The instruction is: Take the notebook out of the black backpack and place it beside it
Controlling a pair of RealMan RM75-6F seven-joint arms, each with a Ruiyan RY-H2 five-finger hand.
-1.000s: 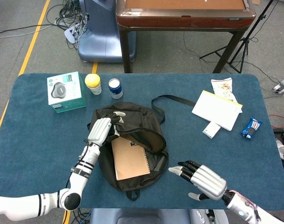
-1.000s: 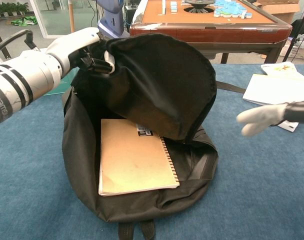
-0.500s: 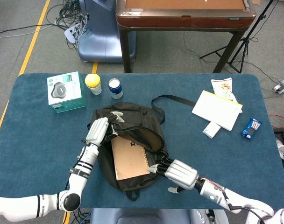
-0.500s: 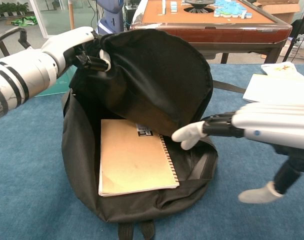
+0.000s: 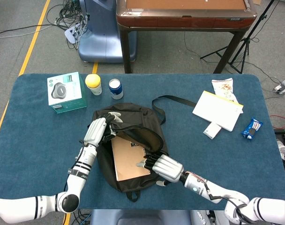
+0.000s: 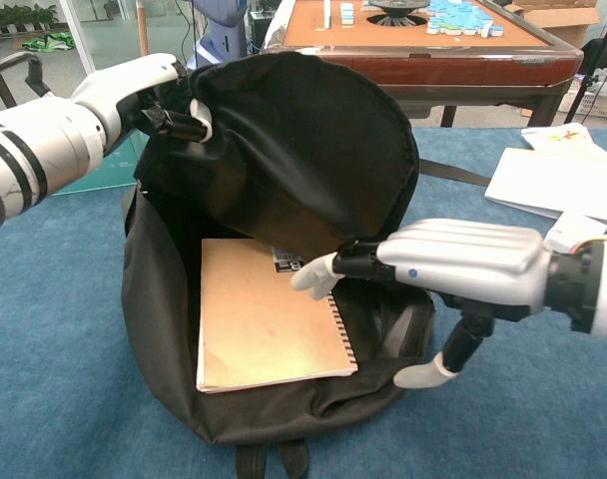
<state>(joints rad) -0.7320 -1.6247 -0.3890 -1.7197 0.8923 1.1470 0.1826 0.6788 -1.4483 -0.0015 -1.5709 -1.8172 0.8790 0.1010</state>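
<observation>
Brown notebook (image 6: 269,319) now under right hand (image 6: 453,264).

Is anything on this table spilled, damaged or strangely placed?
Nothing looks spilled or damaged. The black backpack lies flat, its flap held up by the left hand, and the notebook sits slightly tilted inside.

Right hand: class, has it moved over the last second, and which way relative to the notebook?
Yes. The right hand has swept left from the open tabletop into the backpack mouth; its fingertips are now over the notebook.
</observation>
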